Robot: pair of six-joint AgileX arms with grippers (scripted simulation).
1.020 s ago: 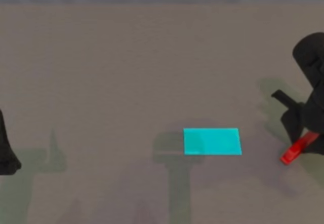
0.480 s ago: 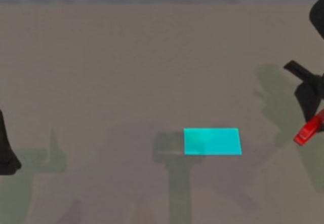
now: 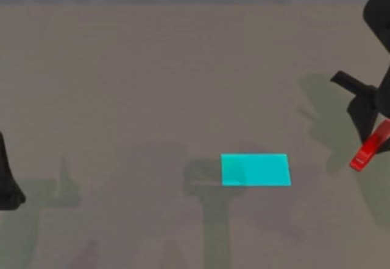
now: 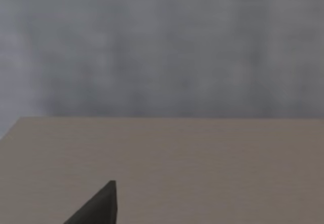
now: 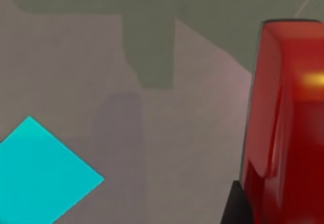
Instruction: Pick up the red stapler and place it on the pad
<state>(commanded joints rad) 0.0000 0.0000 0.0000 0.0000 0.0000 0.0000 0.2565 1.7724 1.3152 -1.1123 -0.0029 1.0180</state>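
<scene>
The red stapler (image 3: 367,151) hangs tilted above the table near the top view's right edge, with my right gripper (image 3: 379,136) shut on its upper end. In the right wrist view the glossy red stapler (image 5: 286,122) fills one side, and a dark fingertip (image 5: 234,206) presses against it. The pad (image 3: 256,170), a flat cyan rectangle, lies on the table left of the stapler and apart from it; one corner of the pad (image 5: 40,176) shows in the right wrist view. My left gripper (image 3: 9,190) stays parked at the table's left edge.
The brown table (image 3: 152,98) is bare around the pad. Greenish arm shadows (image 3: 213,220) lie across it near the pad and under the right arm. A grey wall (image 4: 162,46) stands beyond the table's far edge.
My right gripper has lifted the red stapler off the table, first toward the far right, then slightly back left. The pad and the left arm have not moved.
</scene>
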